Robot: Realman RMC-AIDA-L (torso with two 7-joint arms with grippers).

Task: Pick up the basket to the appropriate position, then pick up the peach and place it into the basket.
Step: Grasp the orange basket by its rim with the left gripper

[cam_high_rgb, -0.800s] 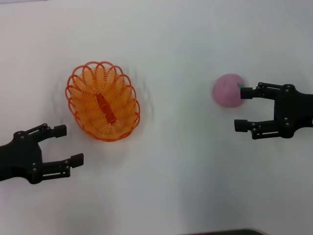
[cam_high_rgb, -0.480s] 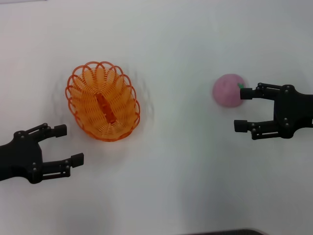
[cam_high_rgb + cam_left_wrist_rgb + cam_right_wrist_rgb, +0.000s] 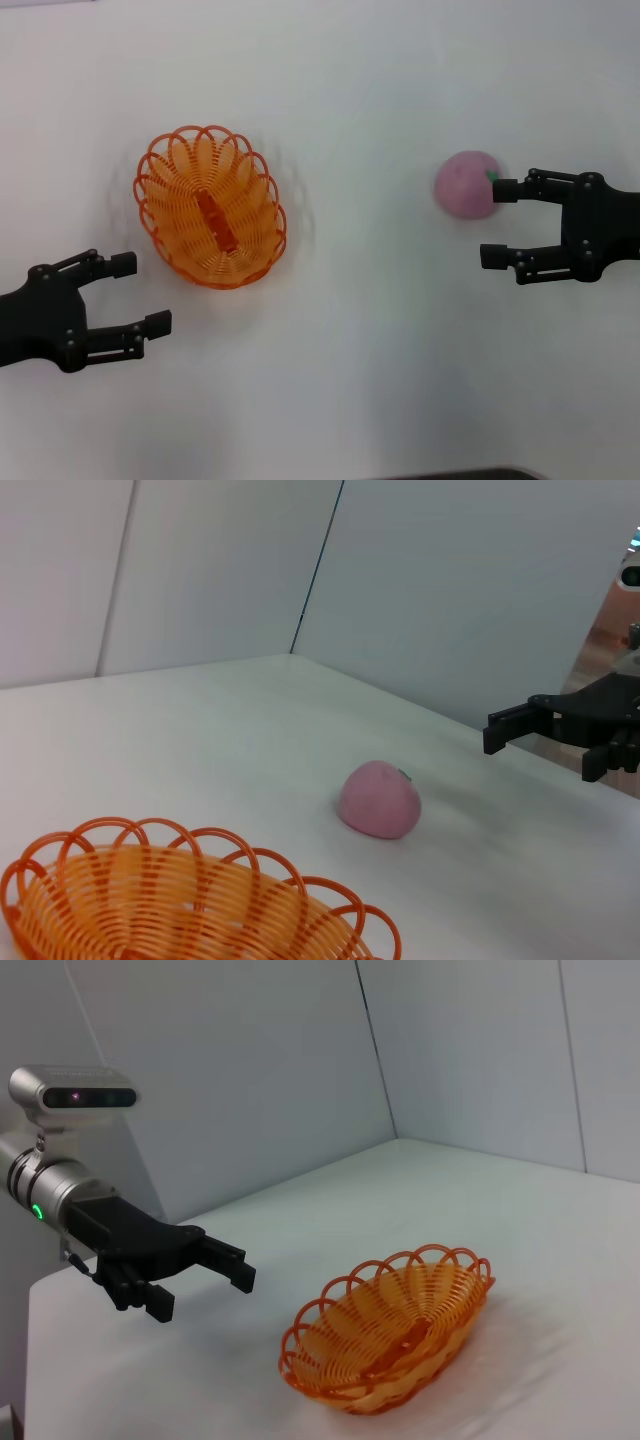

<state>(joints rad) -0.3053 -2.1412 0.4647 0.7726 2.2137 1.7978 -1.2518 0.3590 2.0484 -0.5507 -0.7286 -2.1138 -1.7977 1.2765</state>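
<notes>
Oval orange wire-coil basket [image 3: 211, 207]: on white table [image 3: 360, 340], left; left gripper [image 3: 133, 293] near it, spread, empty. Round pink peach [image 3: 465, 185]: right; right gripper [image 3: 497, 222] beside it, spread, empty, poised for grasping.

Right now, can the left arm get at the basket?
Probably yes. The left gripper is open beside the basket, apart from it, with only bare table between them. The peach and right gripper sit far off on the other side.
</notes>
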